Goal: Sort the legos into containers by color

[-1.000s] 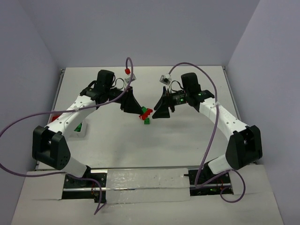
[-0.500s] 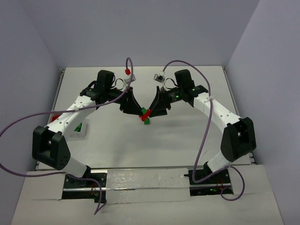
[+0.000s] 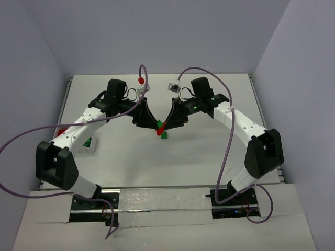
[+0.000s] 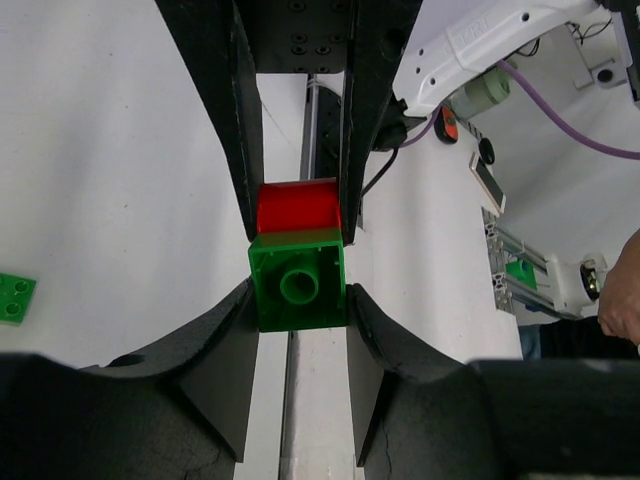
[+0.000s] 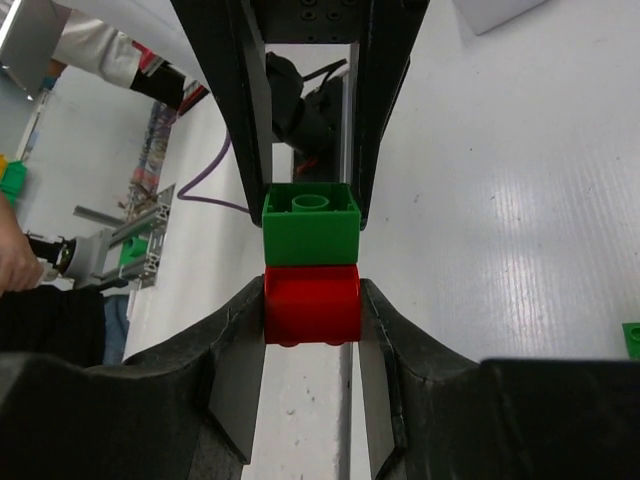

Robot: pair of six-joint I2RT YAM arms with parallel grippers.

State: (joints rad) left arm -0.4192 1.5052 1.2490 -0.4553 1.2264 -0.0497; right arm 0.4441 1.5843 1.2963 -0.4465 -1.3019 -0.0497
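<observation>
A stacked pair of legos, green brick (image 4: 298,285) joined to red brick (image 4: 297,206), hangs above the table's middle (image 3: 161,126) between both grippers. My left gripper (image 4: 298,300) is shut on the green half; in the top view it (image 3: 155,123) comes in from the left. My right gripper (image 5: 311,305) is shut on the red brick (image 5: 311,302), with the green brick (image 5: 311,222) beyond it in the left fingers. The two grippers face each other tip to tip (image 3: 167,123).
A loose green lego (image 3: 164,135) lies on the table just below the held pair, also seen as a green lego (image 4: 15,297) in the left wrist view. At the left table edge stands a white container (image 3: 90,144) with green inside; something red (image 3: 62,130) shows beside the left arm.
My right gripper has moved left up to the held pair and closed on its red brick. The left gripper has kept its grip and place.
</observation>
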